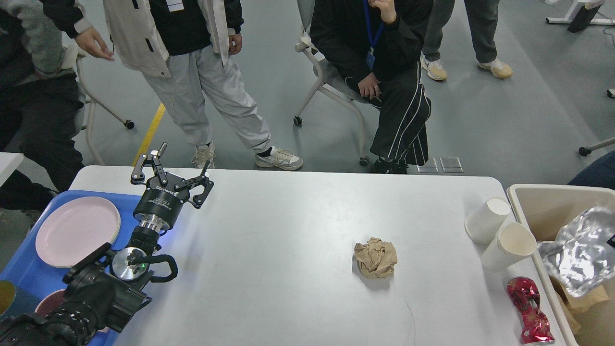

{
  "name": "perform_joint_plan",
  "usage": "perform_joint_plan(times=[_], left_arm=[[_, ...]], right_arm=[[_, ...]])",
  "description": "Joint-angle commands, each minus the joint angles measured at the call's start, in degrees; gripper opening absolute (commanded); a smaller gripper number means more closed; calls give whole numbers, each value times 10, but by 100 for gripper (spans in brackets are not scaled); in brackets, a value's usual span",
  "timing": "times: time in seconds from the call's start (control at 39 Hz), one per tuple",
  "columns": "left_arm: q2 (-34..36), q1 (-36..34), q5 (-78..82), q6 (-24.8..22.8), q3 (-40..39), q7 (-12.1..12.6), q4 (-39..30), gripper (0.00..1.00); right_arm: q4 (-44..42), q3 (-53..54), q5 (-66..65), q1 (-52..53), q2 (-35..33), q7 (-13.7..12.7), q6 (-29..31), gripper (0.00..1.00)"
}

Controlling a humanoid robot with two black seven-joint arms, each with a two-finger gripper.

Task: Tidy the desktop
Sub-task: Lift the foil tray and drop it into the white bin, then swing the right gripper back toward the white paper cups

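The white desktop (288,250) carries a crumpled brown paper ball (375,258) right of centre, two white paper cups (486,219) (509,246) standing upright near the right edge, and a crushed red can (528,310) at the front right. A silver foil bag (579,252) hangs over the beige bin (543,194). My left gripper (174,169) is open and empty above the desktop's back left. Only a dark sliver of my right gripper (612,240) shows at the right edge, against the foil bag.
A blue tray (19,278) at the left holds a pink plate (77,230) and other dishes. Brown paper (584,297) lies in the bin. Several people and a chair (317,81) stand close behind the far edge.
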Motion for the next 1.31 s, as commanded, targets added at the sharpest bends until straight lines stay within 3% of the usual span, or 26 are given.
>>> perform_joint_plan(times=[0.0,0.2,0.44,0.54,0.77,0.85,0.95,1.0,1.1,1.28], left_arm=[[0,0,0,0,1,0,0,99],[0,0,0,0,0,0,0,99],[0,1,0,0,0,0,0,99],[0,0,0,0,0,0,0,99],[0,0,0,0,0,0,0,99],[0,0,0,0,0,0,0,99],[0,0,0,0,0,0,0,99],[0,0,0,0,0,0,0,99],[0,0,0,0,0,0,0,99],[0,0,0,-1,0,0,0,99]], right_arm=[[0,23,0,-5,0,0,0,100],[0,27,0,14,6,1,7,100],[4,27,-1,106,18,8,27,100],[10,26,-2,192,19,19,91,100],[68,27,-1,353,28,75,321,100],[141,27,-2,413,33,75,348,100],[321,24,-18,513,8,75,347,100],[517,25,-93,629,-21,75,343,100],[726,24,-191,721,-11,72,315,100],[760,4,-192,713,7,68,253,100]])
